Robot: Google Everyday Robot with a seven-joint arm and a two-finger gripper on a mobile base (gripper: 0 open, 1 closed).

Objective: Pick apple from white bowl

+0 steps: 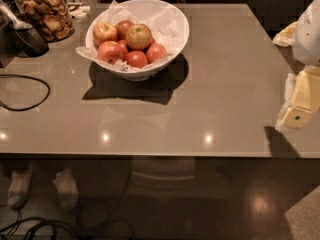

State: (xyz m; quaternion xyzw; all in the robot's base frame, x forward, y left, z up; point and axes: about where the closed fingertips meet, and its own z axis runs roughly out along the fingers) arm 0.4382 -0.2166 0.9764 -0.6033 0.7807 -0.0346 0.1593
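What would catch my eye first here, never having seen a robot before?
The white bowl piled with red apples, toward the far left of the table, stands out; the yellow-green apple sits on top. At the right edge the robot's pale yellow claw hangs over the table, well apart from the bowl. A glass jar of brown snacks stands in the far left corner.

Table [215, 84] is a glossy grey-brown slab: white bowl [180, 39] sits far and left of centre, glass jar [47, 14] in the far left corner, black cable [48, 90] loops at left, gripper [300, 109] over the right edge
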